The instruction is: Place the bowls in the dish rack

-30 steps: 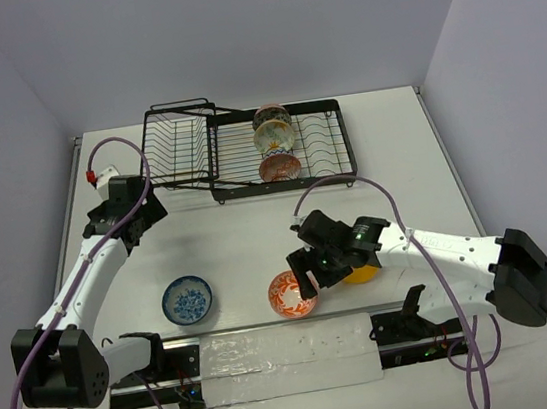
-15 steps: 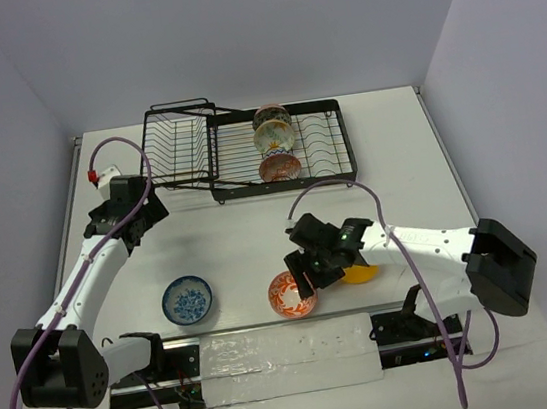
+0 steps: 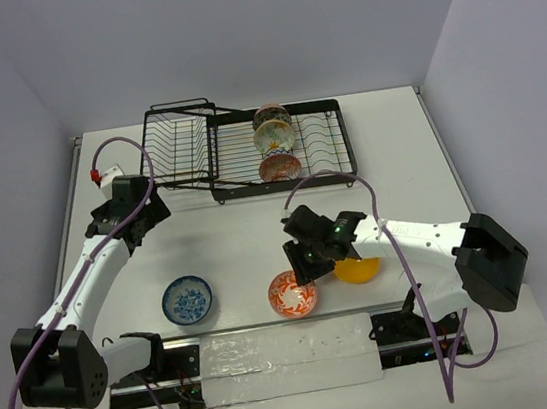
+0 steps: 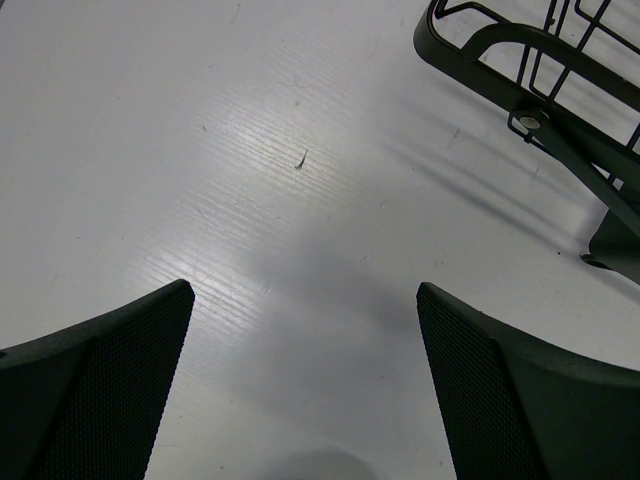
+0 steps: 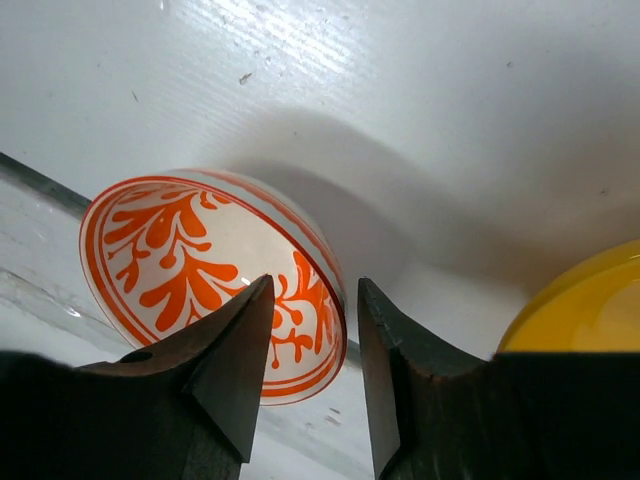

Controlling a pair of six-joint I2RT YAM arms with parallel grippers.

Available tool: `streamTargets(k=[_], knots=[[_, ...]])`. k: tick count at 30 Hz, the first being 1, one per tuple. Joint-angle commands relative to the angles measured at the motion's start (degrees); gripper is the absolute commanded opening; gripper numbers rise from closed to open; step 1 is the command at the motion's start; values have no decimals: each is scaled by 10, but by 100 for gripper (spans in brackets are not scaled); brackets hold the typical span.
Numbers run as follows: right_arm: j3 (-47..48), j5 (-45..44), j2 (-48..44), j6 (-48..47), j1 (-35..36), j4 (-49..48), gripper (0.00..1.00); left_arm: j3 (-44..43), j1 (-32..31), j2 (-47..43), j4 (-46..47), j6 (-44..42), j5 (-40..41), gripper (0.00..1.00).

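Jaws: right gripper (image 5: 315, 283) straddles floral bowl (image 5: 180, 270) rim, unclamped; left gripper (image 4: 305, 288) gapes.
Only the right wrist view shows that glossy curved rim between them.

Three bowls (image 3: 274, 140) sit in the rack (image 3: 321, 148), three before it.

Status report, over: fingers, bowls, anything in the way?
Left fingers open over table. Right fingers open, astride floral bowl rim. Three bowls in dish rack. Yellow bowl close beside.

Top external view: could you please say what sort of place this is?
Probably a robot test cell: plain walls around a white table, left arm and right arm bolted at its edge, a wire dish rack.
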State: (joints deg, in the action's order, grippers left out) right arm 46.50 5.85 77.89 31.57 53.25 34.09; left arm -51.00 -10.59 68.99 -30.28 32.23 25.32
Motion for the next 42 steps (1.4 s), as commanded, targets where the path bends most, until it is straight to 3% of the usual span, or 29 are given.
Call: streamTargets(k=[1,7,12,22,27,33,42], knots=[[27,-13,7,-9,-11,-4,46,-6,-2,-9,1,0,4,99],[29,-6,20,-20,-14,-1,33,-6,-3,-6,2,-1,0,99],[25,-4,28,-24,-17,-2,29,-6,-2,-8,3,-2,-1,99],[60,-6,38,-54,-23,20,0,-7,-2,-8,4,-2,3,99],[94,-15,56,-81,-23,47,0,-7,-2,-9,1,-2,6,99],[203,-16,37,-151,-23,78,0,-8,-2,-11,1,-2,7,99],[317,-83,29,-228,-45,124,0,-8,-2,-11,3,-4,3,99]])
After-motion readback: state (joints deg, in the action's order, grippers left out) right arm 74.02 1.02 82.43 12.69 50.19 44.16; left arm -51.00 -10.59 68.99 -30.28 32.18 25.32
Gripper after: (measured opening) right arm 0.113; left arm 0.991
